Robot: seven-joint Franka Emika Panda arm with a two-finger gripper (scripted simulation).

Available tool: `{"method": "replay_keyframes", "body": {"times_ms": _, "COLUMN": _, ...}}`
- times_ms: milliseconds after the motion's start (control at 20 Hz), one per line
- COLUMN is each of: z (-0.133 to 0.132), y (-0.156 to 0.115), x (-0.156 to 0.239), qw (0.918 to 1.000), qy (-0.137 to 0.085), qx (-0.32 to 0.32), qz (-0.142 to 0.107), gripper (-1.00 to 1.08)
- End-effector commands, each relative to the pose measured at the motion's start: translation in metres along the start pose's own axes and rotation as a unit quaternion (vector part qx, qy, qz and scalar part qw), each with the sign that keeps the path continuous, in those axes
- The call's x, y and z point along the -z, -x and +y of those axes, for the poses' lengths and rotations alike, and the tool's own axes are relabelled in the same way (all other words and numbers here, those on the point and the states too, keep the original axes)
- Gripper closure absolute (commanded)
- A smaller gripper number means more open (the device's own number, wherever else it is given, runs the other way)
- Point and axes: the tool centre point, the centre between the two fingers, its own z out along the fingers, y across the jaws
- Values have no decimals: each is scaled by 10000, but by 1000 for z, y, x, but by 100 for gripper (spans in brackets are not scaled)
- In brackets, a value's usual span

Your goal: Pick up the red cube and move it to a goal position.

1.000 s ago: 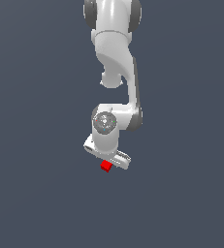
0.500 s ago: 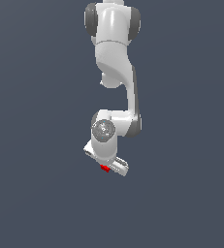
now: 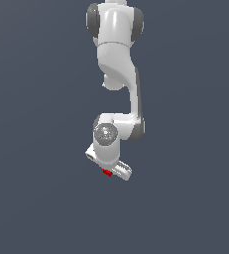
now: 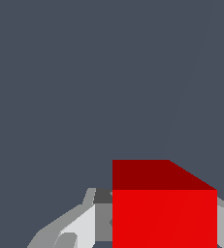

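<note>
Red cube (image 4: pixel 164 213) pinched between the fingers (image 4: pixel 79 227) of the white hand (image 3: pixel 109 169), one cube, one arm (image 3: pixel 117 74) reaching down from twelve o'clock in the exterior view, cube peeking out under the hand, plain slate-grey background all around.

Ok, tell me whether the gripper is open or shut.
Shut on the red cube: the wrist view shows gripper fingers flanking both sides.

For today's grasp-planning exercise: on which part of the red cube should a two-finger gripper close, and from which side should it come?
Close on two opposite flat side faces of the red cube, coming from above, as the gripper sits over it in the exterior view. Its plain parallel faces suit flat fingers, which flank it in the wrist view. Contact cannot be confirmed.
</note>
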Motion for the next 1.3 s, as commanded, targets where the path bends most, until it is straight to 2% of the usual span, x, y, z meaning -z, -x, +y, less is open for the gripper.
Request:
{"method": "replay_keyframes", "body": {"times_ms": 0, "z": 0, "y": 0, "x": 0, "qw": 10000, "qy": 0, "qx": -1, "qz": 2, "gripper": 108}}
{"method": "replay_keyframes", "body": {"times_ms": 500, "z": 12, "y": 5, "x": 15, "qw": 10000, "qy": 0, "qx": -1, "qz": 2, "gripper": 108}}
{"method": "replay_keyframes", "body": {"times_ms": 1250, "z": 61, "y": 26, "x": 77, "qw": 10000, "qy": -4, "qx": -6, "qz": 0, "gripper": 108}}
